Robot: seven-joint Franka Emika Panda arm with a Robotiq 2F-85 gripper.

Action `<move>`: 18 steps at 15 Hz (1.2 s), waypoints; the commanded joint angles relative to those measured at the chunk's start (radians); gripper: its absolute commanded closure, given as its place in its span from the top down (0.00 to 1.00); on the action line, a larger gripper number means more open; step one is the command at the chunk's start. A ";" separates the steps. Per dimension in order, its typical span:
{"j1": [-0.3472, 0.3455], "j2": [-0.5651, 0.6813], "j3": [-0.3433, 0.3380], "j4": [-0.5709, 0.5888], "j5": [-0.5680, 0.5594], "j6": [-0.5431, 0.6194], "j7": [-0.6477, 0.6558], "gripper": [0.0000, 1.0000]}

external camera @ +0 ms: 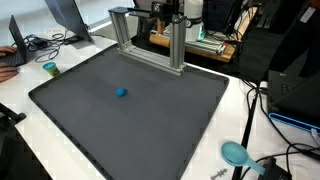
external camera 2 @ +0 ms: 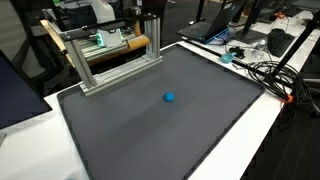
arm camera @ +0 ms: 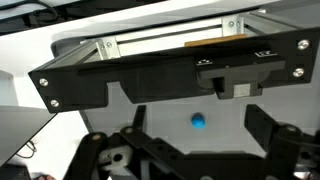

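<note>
the step in hand looks like the approach: the gripper (arm camera: 190,150) hangs with its jaws spread wide and nothing between them, well apart from the ball (arm camera: 198,121). in the wrist view the ball shows small and far below, roughly centred between the two fingers (arm camera: 272,135).

the ball (external camera: 121,92) is blue and sits alone near the middle of the dark mat (external camera: 160,130), touching nothing else (in both exterior views (external camera 2: 170,97) it is well clear of the mat's edges).

to take it, the gripper would need to come down over the mat, keep the ball centred between the jaws and close gently, since a round thing is likely to roll at a glancing touch.

the metal frame (external camera: 150,45) stands at the mat's far edge, close to the gripper, and is the one thing to steer clear of on the way down. a teal cup (external camera: 50,69), a laptop (external camera: 70,15) and cables (external camera 2: 265,70) lie off the mat, out of the way.
</note>
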 commanded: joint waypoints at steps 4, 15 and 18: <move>0.004 -0.007 0.028 -0.004 -0.004 -0.026 0.050 1.00; 0.138 0.074 0.106 -0.004 0.141 -0.058 0.119 1.00; 0.125 0.104 0.080 -0.012 0.182 -0.025 0.130 1.00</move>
